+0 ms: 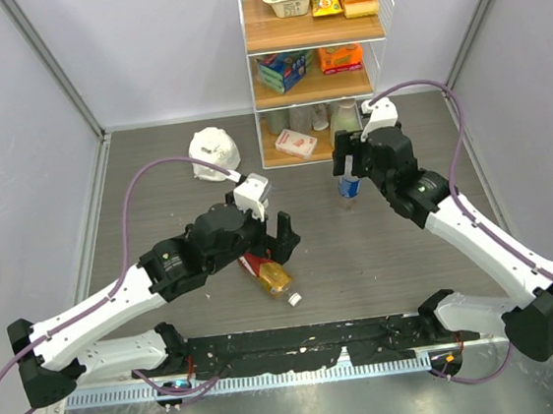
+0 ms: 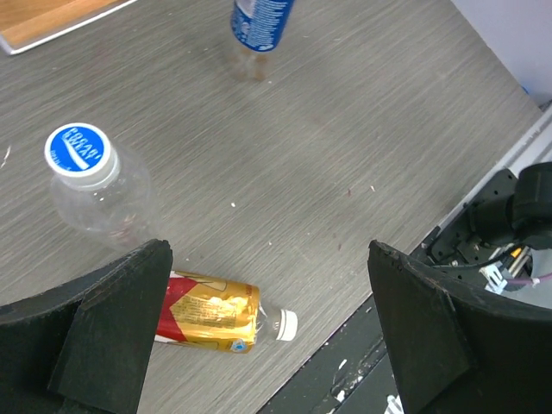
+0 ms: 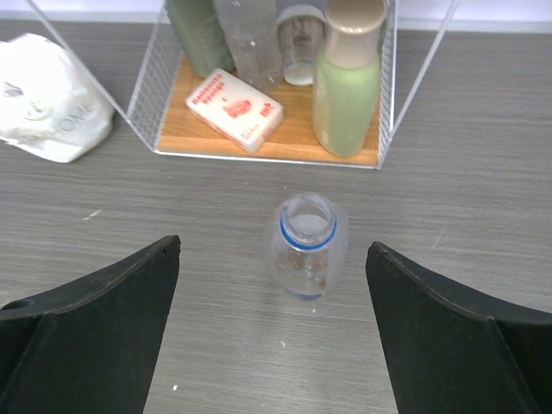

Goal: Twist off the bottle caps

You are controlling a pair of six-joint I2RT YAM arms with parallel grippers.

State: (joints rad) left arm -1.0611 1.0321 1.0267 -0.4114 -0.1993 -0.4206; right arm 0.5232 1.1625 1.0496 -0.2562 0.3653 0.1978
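I find the right end effector (image 3: 272, 252) released, jaws wide, over the uncapped blue-label bottle (image 3: 307, 259) standing just in front of the shelf rack (image 3: 289, 145). The left end effector (image 2: 267, 250), farther from the rack, is also released. It hangs over the amber bottle (image 2: 207, 312), which lies on the worktop (image 2: 345, 129) with its white cap (image 2: 287, 324) on. The clear bottle (image 2: 99, 194) stands near it, blue cap (image 2: 79, 152) on.

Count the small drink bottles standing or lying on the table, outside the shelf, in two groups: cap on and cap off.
Cap on: 2 (clear bottle with blue cap; amber bottle with white cap)
Cap off: 1 (bottle with the blue label, neck open)
Total: 3 bottles
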